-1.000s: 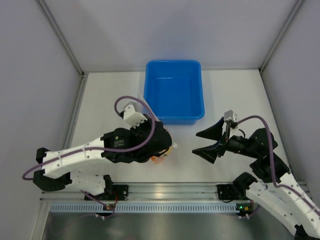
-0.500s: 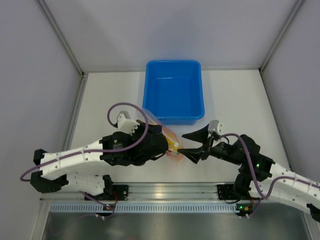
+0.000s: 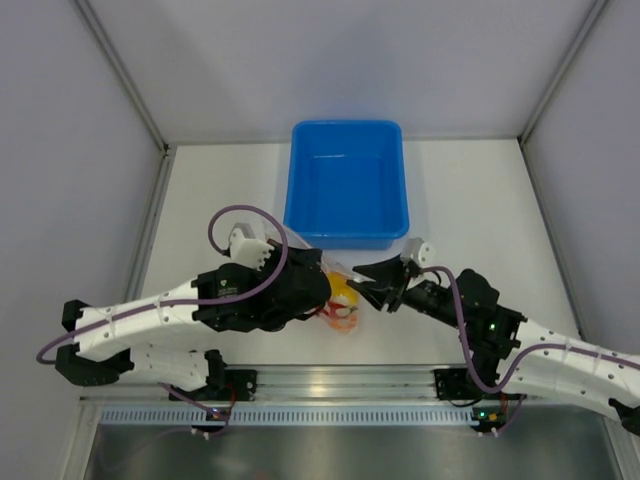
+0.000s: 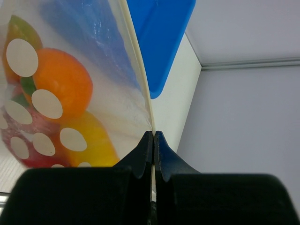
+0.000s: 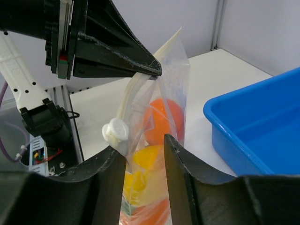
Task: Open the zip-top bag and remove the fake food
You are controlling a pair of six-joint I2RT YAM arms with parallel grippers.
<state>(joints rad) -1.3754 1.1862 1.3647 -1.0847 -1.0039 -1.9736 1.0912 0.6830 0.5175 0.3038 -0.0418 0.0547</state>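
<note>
Zip-top bag (image 5: pixel 176 79) hangs in the air, in front of the blue tub (image 3: pixel 297 190) and above the table (image 3: pixel 220 200). The fake food (image 5: pixel 161 119) sits low inside it, an orange piece on top and yellow ones under it. The zip strip (image 5: pixel 129 96) is the long edge of the bag. It runs from a top corner down to the white slider (image 5: pixel 116 131).

The left gripper (image 4: pixel 153 140) has its jaws pressed together partway along the zip strip, so it carries the bag. The right gripper (image 5: pixel 145 154) is at the slider end. Its jaws are apart, one on each side of the bag, and the slider is just above one finger. It pinches nothing yet. I think the right gripper should catch the slider end next, since it is the nearer one there.

One second ago the right gripper was well apart from the bag, off to the right, with jaws spread wide. Now it is right up at the bag and its jaws are narrower.
</note>
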